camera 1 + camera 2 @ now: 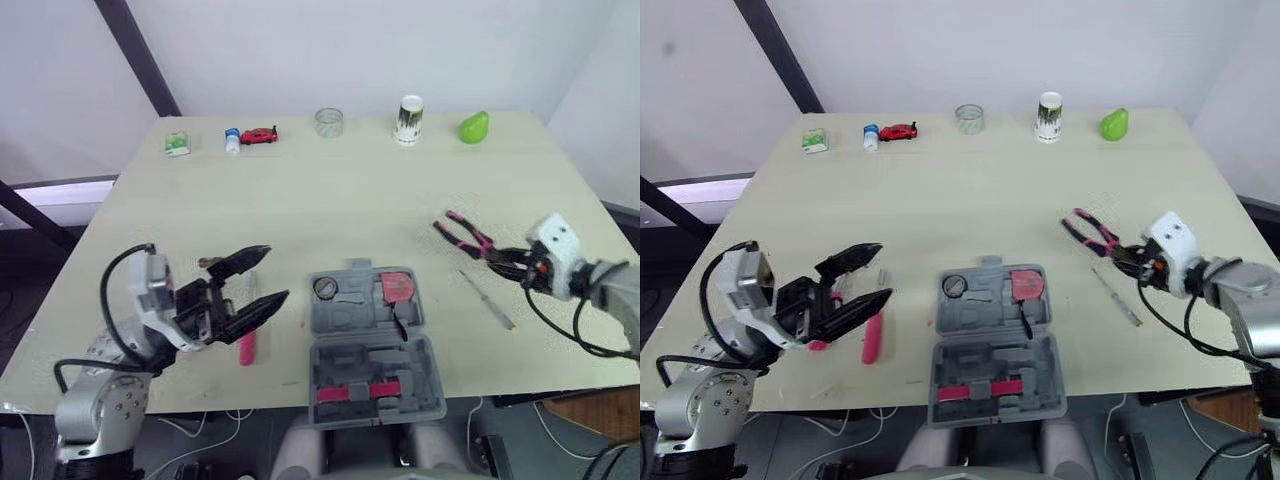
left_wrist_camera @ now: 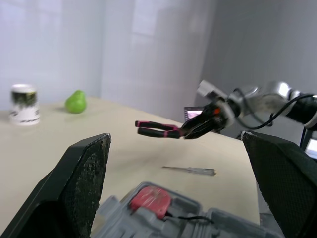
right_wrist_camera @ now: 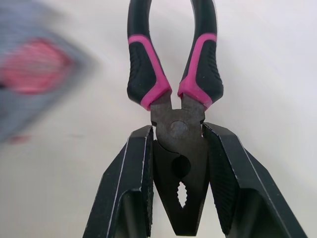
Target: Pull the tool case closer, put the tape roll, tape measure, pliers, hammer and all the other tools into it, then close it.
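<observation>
The grey tool case (image 1: pixel 372 350) lies open at the table's front edge, with a red tape measure (image 1: pixel 398 286) and a small round part (image 1: pixel 325 288) in its far half. My right gripper (image 1: pixel 512 263) is shut on the head of the pink-and-black pliers (image 1: pixel 463 234), held well above the table to the right of the case. In the right wrist view the pliers (image 3: pixel 144 74) point handles away. My left gripper (image 1: pixel 256 281) hangs open to the left of the case, over a pink-handled tool (image 1: pixel 247 346). A thin screwdriver (image 1: pixel 487 298) lies right of the case.
Along the far edge stand a green box (image 1: pixel 177 143), a small bottle (image 1: pixel 232 140), a red toy car (image 1: pixel 260 135), a clear glass (image 1: pixel 329 122), a printed cup (image 1: pixel 410 119) and a green pear (image 1: pixel 473 127). The table's middle is bare.
</observation>
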Motion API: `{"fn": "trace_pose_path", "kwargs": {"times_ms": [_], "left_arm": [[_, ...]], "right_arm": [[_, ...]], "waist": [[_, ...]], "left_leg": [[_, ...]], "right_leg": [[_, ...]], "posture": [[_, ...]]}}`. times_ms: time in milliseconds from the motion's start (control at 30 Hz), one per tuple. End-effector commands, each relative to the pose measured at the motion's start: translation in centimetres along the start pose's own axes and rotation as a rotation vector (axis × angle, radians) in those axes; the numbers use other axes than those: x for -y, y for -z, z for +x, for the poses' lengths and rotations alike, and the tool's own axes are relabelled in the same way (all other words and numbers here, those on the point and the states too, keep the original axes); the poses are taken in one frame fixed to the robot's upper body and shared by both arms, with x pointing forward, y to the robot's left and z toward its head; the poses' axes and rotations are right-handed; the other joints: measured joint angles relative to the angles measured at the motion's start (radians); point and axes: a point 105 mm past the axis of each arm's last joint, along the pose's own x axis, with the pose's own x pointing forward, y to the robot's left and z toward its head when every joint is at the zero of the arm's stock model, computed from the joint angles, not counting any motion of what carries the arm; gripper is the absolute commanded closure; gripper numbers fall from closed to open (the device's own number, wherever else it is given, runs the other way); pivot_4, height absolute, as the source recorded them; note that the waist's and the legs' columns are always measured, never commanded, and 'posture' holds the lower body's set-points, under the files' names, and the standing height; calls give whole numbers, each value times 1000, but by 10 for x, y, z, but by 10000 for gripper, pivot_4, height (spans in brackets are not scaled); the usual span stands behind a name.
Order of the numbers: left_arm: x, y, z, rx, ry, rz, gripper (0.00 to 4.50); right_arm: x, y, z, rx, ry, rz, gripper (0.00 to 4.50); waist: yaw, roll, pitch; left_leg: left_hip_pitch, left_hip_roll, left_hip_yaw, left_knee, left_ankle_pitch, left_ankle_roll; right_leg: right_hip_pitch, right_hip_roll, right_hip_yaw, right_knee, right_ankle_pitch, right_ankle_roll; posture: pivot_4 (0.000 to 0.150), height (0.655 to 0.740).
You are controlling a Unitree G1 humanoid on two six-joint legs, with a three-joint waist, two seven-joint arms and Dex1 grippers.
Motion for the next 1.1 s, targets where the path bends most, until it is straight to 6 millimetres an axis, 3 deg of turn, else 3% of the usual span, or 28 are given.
{"fn": "trace_pose_path", "kwargs": {"times_ms": [33,233,333,733,1100], "left_arm": [[0,-12,-20,-3,17,-29,0],[-4,-12,-51,-77,-1,-86,0],[-5,-9,-61,-122,-4,-92,0],[4,-5,-64,-176,24,-82,0],[4,-3,-64,-195,31,-75,0]], "right_arm": [[-37,-49,7,6,-209,-207,35290],[-80,-59,25,-142,-442,-348,35290],[-93,-43,41,-253,-510,-411,35290],[-101,-41,87,-291,-512,-474,35290],[-116,-43,109,-286,-533,-489,35290]], "waist": [[-1,0,0],[11,-2,1],[12,-3,2],[5,-5,3],[5,-5,3]], "left_leg": [[-1,0,1,0,0,0],[-13,1,-3,1,0,0],[-14,-1,-3,1,0,0],[-13,-1,-4,1,0,0],[-13,-1,-3,1,0,0]], "right_leg": [[-1,0,1,0,0,0],[-10,-4,-4,1,0,0],[-10,-7,-5,-1,0,0],[-10,-7,-6,2,0,0],[-11,-7,-6,2,1,0]], "posture": [[1500,7400],[1500,7400],[1500,7400],[1500,7400],[1500,7400]]}}
